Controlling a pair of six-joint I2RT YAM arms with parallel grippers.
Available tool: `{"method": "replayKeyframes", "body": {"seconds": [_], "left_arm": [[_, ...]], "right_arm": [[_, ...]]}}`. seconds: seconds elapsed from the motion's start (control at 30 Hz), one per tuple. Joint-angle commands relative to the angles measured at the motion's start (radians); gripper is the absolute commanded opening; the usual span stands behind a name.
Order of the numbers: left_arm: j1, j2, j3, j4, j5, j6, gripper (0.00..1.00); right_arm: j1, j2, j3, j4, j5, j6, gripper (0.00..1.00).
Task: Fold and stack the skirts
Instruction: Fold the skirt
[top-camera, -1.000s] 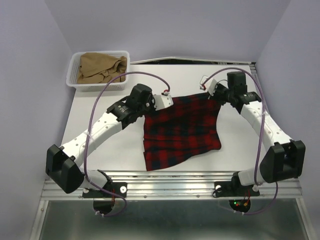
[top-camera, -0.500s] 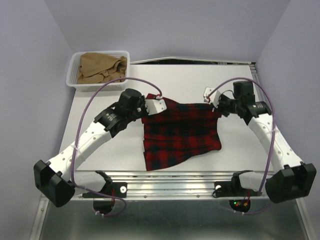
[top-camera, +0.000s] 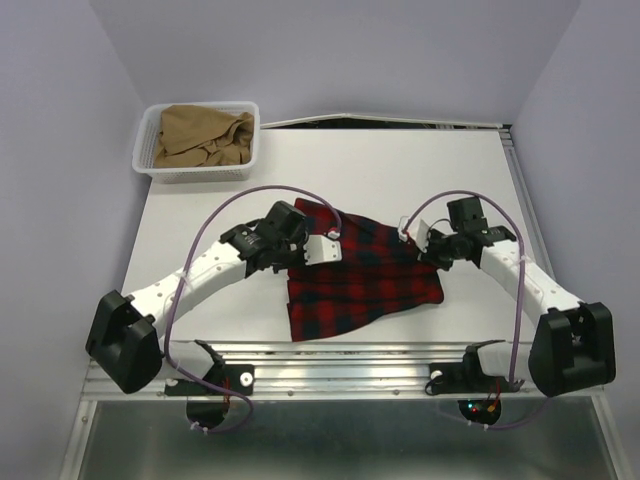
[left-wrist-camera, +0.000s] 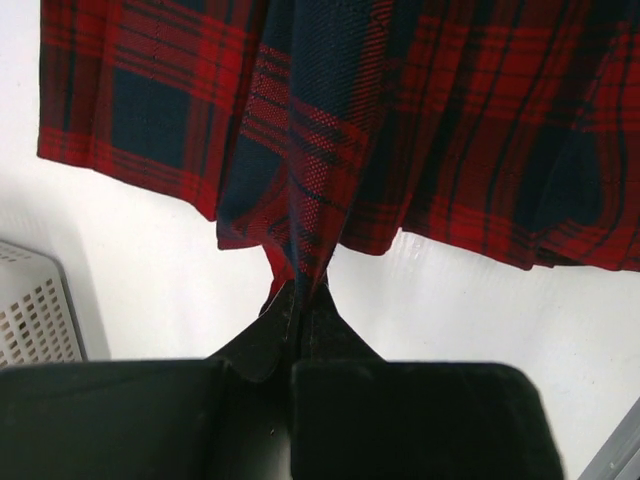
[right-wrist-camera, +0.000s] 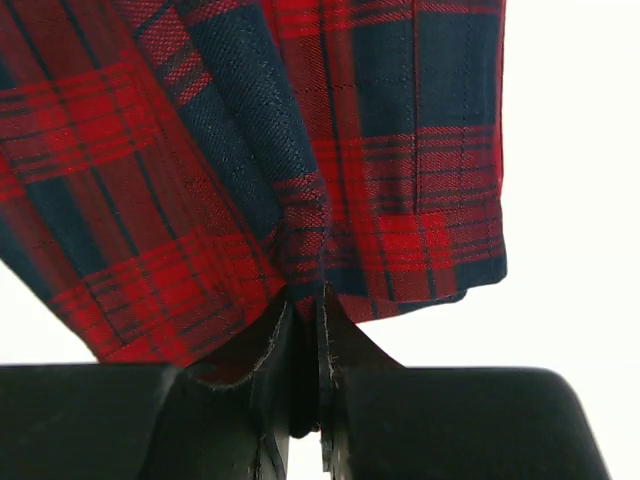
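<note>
Now our left gripper (left-wrist-camera: 297, 292) and right gripper (right-wrist-camera: 305, 300), pinching the plaid skirt (top-camera: 365, 285), carry its far edge nearer, folding it.

White table (top-camera: 400, 165) between pale lavender walls (top-camera: 60, 100).

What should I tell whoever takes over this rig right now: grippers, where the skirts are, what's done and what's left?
Left gripper: shut, pinching an edge of the plaid skirt.
Right gripper: shut, pinching the same skirt's edge at the other side.
Plaid skirt: mid-table, near part lying flat, held edge raised above it; fold begun, not laid down.
Tan skirt: crumpled in the basket at the far left corner, untouched.
Done: nothing folded yet.
Left: finish the plaid fold, take out and fold the tan skirt, stack the two.
</note>
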Motion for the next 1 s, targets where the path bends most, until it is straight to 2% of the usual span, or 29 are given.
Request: {"method": "replayKeyframes", "body": {"seconds": [0.0, 0.1, 0.17, 0.2, 0.27, 0.33, 0.37, 0.4, 0.43, 0.47, 0.57, 0.6, 0.7, 0.77, 0.8, 0.83, 0.87, 0.97], "left_arm": [[-0.004, -0.027, -0.011, -0.056, -0.065, 0.008, 0.00], [-0.004, -0.034, -0.005, -0.079, -0.060, 0.022, 0.01], [-0.006, -0.065, -0.005, -0.091, -0.045, 0.030, 0.08], [-0.006, -0.079, -0.006, -0.094, -0.037, 0.031, 0.18], [-0.004, -0.132, -0.008, -0.105, -0.016, 0.045, 0.22], [-0.006, -0.161, 0.000, -0.119, -0.002, 0.053, 0.37], [-0.004, -0.189, 0.004, -0.135, 0.012, 0.051, 0.45], [-0.006, -0.200, 0.022, -0.149, 0.024, 0.053, 0.58], [-0.004, -0.214, 0.036, -0.168, 0.040, 0.053, 0.61], [-0.006, -0.241, 0.058, -0.183, 0.064, 0.047, 0.71], [-0.006, -0.287, 0.082, -0.186, 0.093, 0.007, 0.89], [-0.004, -0.289, 0.101, -0.180, 0.089, -0.007, 0.89], [-0.006, -0.274, 0.133, -0.148, 0.074, -0.061, 0.89], [-0.004, -0.213, 0.167, -0.128, 0.069, -0.082, 0.88], [-0.004, -0.182, 0.196, -0.117, 0.058, -0.125, 0.85], [-0.004, -0.144, 0.216, -0.107, 0.049, -0.154, 0.83], [-0.006, 0.019, 0.325, -0.189, 0.110, -0.197, 0.75], [-0.010, 0.097, 0.339, -0.226, 0.168, -0.206, 0.76]], "right_arm": [[-0.020, 0.022, 0.066, 0.009, 0.128, 0.004, 0.01], [-0.020, 0.013, 0.085, -0.033, 0.116, -0.017, 0.07], [-0.020, -0.004, 0.090, -0.080, 0.109, -0.037, 0.12], [-0.020, -0.031, 0.093, -0.098, 0.105, -0.043, 0.21], [-0.020, -0.074, 0.097, -0.154, 0.093, -0.063, 0.22], [-0.020, -0.147, 0.100, -0.215, 0.076, -0.094, 0.54], [-0.020, -0.172, 0.102, -0.238, 0.071, -0.105, 0.74], [-0.020, -0.195, 0.100, -0.261, 0.073, -0.111, 0.90], [-0.020, -0.235, 0.097, -0.264, 0.085, -0.109, 0.93], [-0.020, -0.252, 0.091, -0.261, 0.094, -0.094, 0.99], [-0.020, -0.277, 0.116, -0.249, 0.109, -0.041, 0.99], [-0.020, -0.266, 0.158, -0.247, 0.106, 0.020, 0.99], [-0.020, -0.185, 0.252, -0.250, 0.065, 0.159, 0.99], [-0.020, -0.111, 0.356, -0.275, 0.010, 0.234, 0.93], [-0.020, -0.020, 0.425, -0.286, -0.004, 0.292, 0.90], [-0.020, 0.031, 0.467, -0.331, -0.047, 0.296, 0.88], [-0.020, 0.188, 0.569, -0.482, -0.117, 0.230, 0.75], [-0.001, 0.199, 0.567, -0.475, -0.130, 0.202, 0.72]]}}
